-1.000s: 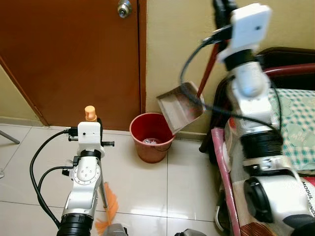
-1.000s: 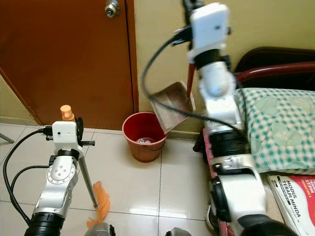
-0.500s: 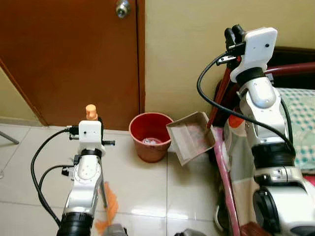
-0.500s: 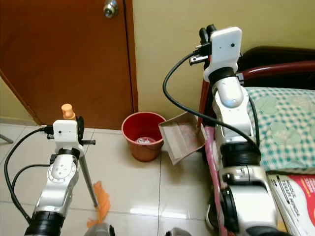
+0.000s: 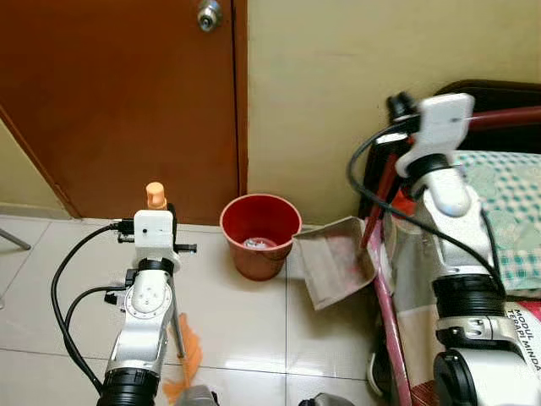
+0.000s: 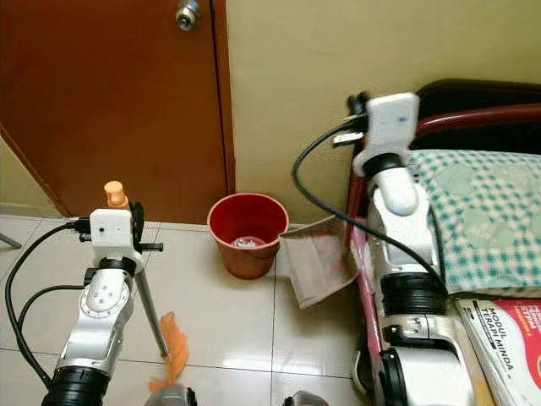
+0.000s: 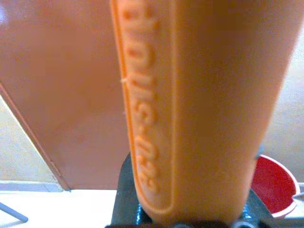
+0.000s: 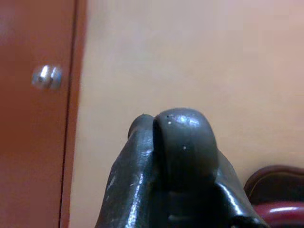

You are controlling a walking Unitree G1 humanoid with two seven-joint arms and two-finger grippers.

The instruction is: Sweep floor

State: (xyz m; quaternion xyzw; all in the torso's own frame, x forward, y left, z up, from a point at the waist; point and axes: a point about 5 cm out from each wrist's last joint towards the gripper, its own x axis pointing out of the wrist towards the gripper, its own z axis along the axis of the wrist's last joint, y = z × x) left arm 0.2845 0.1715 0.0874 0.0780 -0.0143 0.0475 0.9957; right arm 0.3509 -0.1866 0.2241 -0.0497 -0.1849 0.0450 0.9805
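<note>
My right gripper (image 5: 396,106) is raised near the wall, shut on the thin red handle (image 5: 378,201) of a grey-brown dustpan (image 5: 336,260). The pan hangs low over the tiles, tilted, just right of a red bucket (image 5: 259,233) with some litter in its bottom. My left gripper (image 5: 155,205) is shut on the orange top of a broom handle (image 7: 199,104), which stands upright. The broom's orange bristles (image 5: 188,359) rest on the floor below that arm. In the right wrist view the black fingers (image 8: 183,152) are closed around the handle's black end.
A brown door (image 5: 118,93) with a metal knob (image 5: 208,13) stands behind the bucket, next to a yellow wall. A bed with a green checked pillow (image 6: 482,220) and a dark headboard lies close on the right, with a magazine (image 6: 507,338) on it.
My right arm has come down, bringing the dustpan from a tilt above the bucket's rim to low beside the bucket on its right. The left arm and broom have stayed put.
</note>
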